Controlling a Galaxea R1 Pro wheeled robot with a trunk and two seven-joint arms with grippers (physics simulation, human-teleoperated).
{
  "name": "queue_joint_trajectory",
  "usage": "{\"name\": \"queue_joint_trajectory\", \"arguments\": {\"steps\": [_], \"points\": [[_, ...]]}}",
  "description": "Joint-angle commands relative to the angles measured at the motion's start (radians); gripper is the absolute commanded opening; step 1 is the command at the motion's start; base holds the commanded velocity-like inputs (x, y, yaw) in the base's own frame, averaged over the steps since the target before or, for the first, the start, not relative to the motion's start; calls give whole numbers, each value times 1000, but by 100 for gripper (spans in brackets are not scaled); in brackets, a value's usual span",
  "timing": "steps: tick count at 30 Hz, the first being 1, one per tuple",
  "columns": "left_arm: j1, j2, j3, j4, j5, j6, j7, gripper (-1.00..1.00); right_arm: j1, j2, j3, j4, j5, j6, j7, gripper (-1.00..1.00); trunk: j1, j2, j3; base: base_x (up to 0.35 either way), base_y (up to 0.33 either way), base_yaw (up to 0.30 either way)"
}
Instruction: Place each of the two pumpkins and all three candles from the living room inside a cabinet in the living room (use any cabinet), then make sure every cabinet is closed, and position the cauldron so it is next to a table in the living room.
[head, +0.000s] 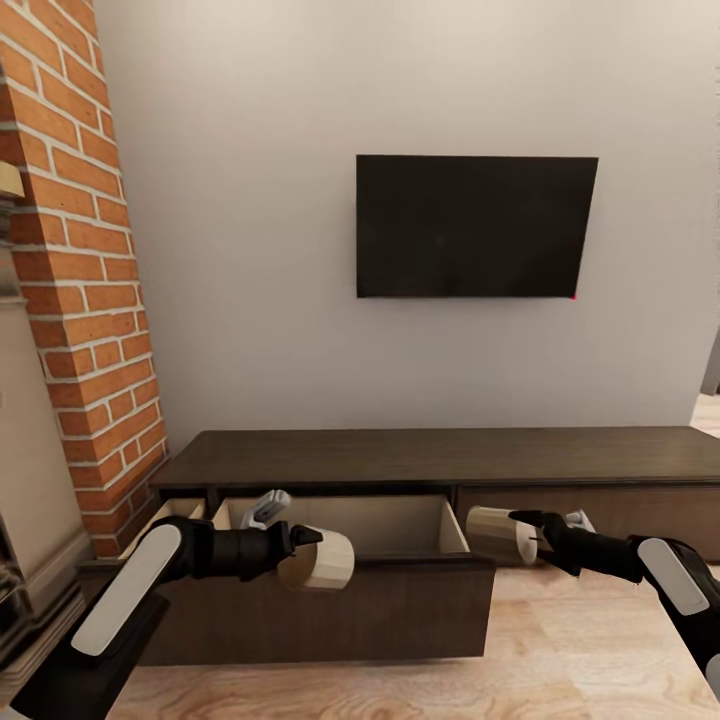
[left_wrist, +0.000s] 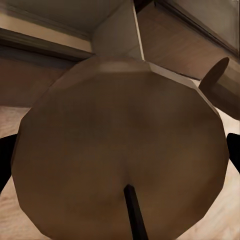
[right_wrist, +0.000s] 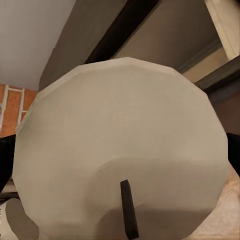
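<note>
**Two candles held at the open cabinet drawer**

Nearest the viewer, the robot's two arms reach forward over a pale wood floor. The left gripper (head: 300, 550) is clamped around a beige candle (head: 318, 560), which hangs over the front lip of the pulled-out drawer (head: 400, 525). The right gripper (head: 528, 535) is clamped around a second candle (head: 492, 533), just beside the drawer's right wall. Behind them stands the long, low dark-brown cabinet (head: 440, 455), with a brick fireplace (head: 90, 300) to its left and a dark television (head: 475, 226) on the wall above. To place them well, each candle should probably be carried over the pale drawer interior, clear of the walls, and lowered before release.
</note>
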Motion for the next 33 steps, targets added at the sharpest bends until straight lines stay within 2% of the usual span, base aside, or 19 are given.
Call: {"name": "queue_joint_trajectory", "arguments": {"steps": [1, 14, 19, 21, 27, 29, 33], "points": [[-1, 1, -1, -1, 10, 0, 10, -100, -1, 0, -3, 0, 11, 4, 11, -100, -1, 0, 3, 0, 0, 0], [-1, 0, -1, -1, 11, 0, 10, -100, -1, -1, 0, -4, 16, 4, 14, -100, -6, 3, 53, 0, 0, 0], [-1, 0, -1, -1, 12, 0, 10, -100, -1, 0, 3, -13, 43, 3, -6, -100, -9, 4, 72, 0, 0, 0], [-1, 0, -2, -2, 12, 0, 10, -100, -2, 1, 3, -18, 64, 3, -39, -100, -10, 4, 80, 0, 0, 0], [-2, -4, -6, -9, 3, -1, 14, -100, -2, 6, 5, -61, 76, 4, -123, -100, -12, 6, 103, 0, 0, 0], [-2, -4, -11, -22, 1, -1, 16, -100, -2, 6, 6, -97, 76, 5, -165, -100, -13, 6, 111, 0, 0, 0], [-2, -5, -19, -36, -6, -2, 18, -100, -2, 14, 9, -247, 75, 15, -268, -100, -15, 7, 126, 0, 0, 0]]}}
